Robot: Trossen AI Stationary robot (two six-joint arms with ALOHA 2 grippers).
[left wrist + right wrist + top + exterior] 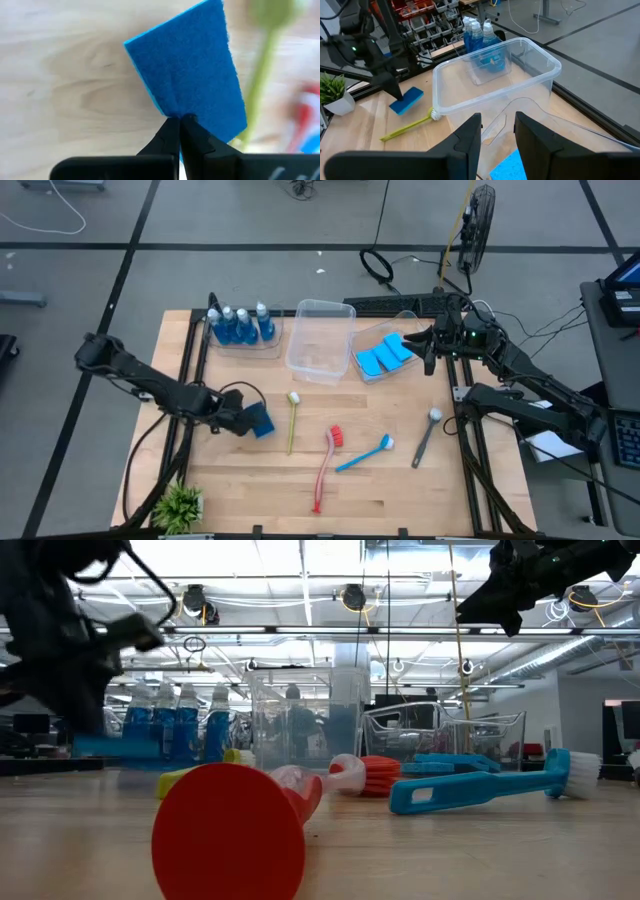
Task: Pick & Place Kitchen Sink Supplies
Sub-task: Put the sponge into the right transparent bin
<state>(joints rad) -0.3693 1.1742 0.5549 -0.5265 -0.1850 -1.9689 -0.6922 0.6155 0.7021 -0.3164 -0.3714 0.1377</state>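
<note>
1. The left arm reaches in low from the left edge of the counter (400, 500), bent at the elbow. Its hand (243, 420) sits near the middle-left, right at a flat blue sponge (262, 421).
2. The left wrist view settles it: the fingers (170, 136) are pinched tight on the sponge's near edge, so the left hand is grasping the sponge. The sponge is held clear of the wood.
3. Just beside the sponge lies the yellow-green brush (292, 421). Further right are the red brush (326, 465), the blue brush (364, 453) and the grey brush (426, 436), all flat on the counter.
4. The right arm is folded up at the back right. Its hand (497, 131) hangs half-open with nothing in it, above the tub (372, 372) holding more blue sponges (385, 354).
5. The bottles (240, 325) of blue liquid stand in a tub at the back left, with an empty tub (320, 340) between.
</note>
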